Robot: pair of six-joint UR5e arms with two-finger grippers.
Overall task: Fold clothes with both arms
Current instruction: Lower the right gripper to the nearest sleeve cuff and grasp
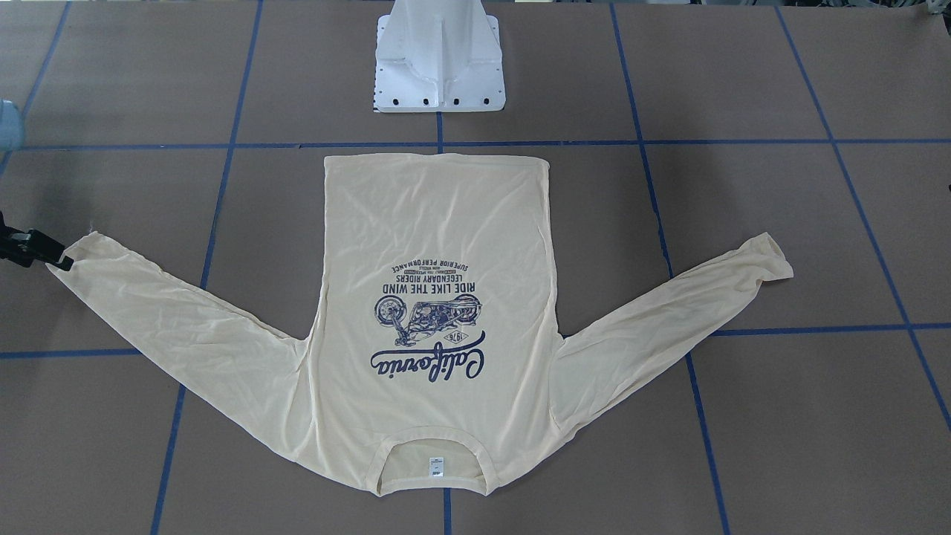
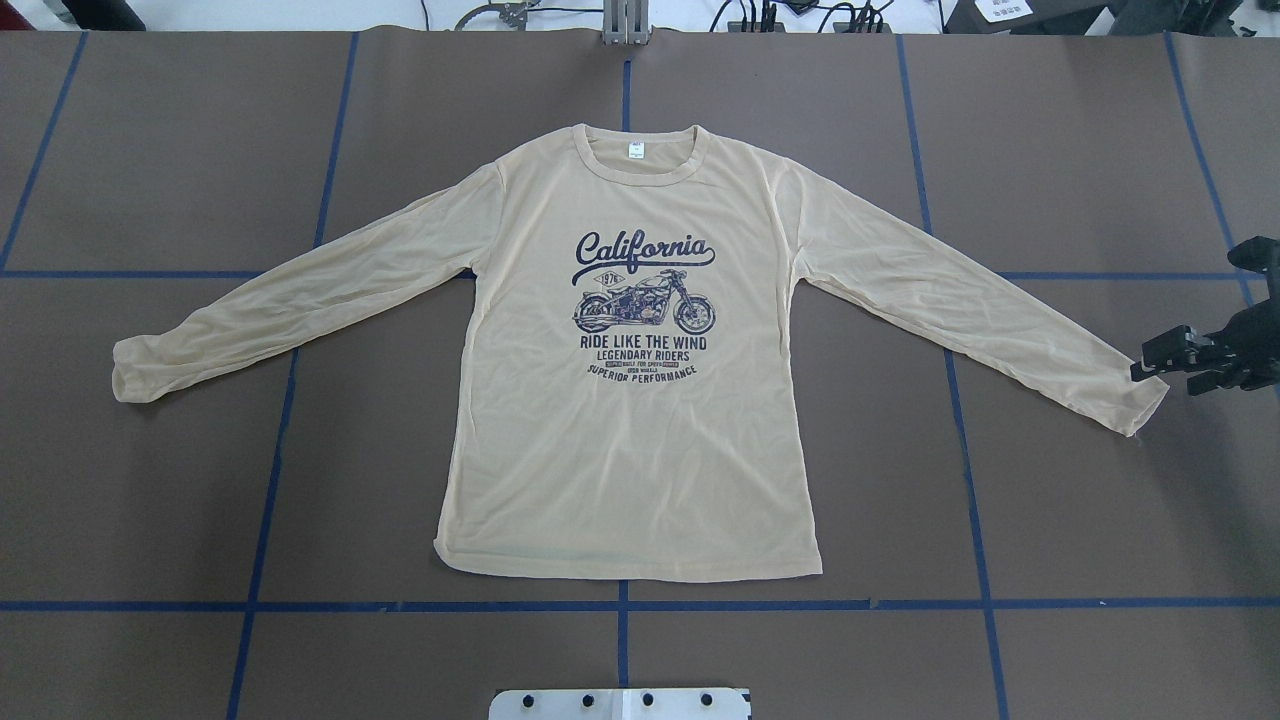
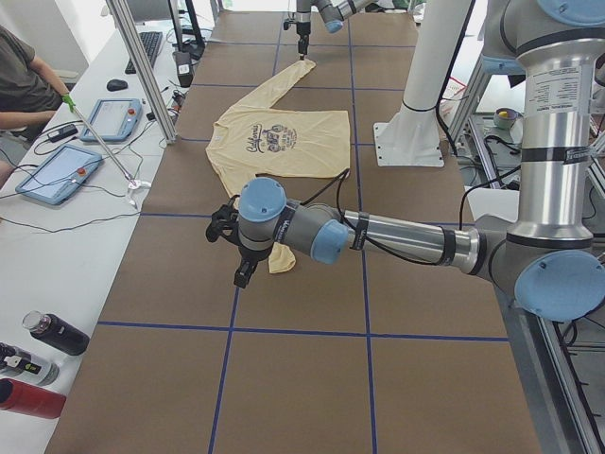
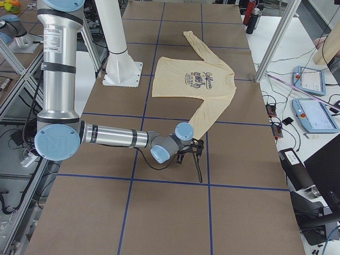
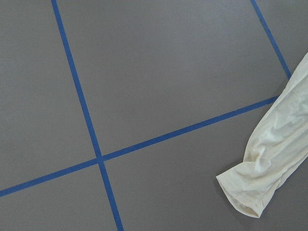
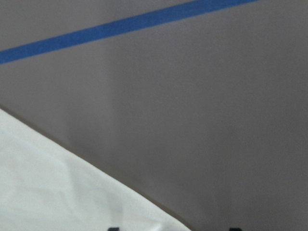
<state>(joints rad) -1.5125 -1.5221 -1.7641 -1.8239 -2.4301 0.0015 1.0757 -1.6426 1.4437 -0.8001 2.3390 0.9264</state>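
My right arm [image 4: 111, 137] drops straight from the shoulder to a low elbow, forearm stretched out level. The right gripper [image 2: 1145, 362] points down with fingers apart (tips just peek in at the wrist view's bottom edge). My left arm [image 3: 406, 236] is posed alike: upright upper tube, level forearm, left gripper [image 3: 243, 272] hanging down. I can't tell how its fingers stand.

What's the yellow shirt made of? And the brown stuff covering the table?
The shirt looks like thin, soft, matte knit cloth: it lies limp with fine wrinkles. The table cover looks like matte brown paper or card, flat and dull, marked by blue lines that seem to be tape.
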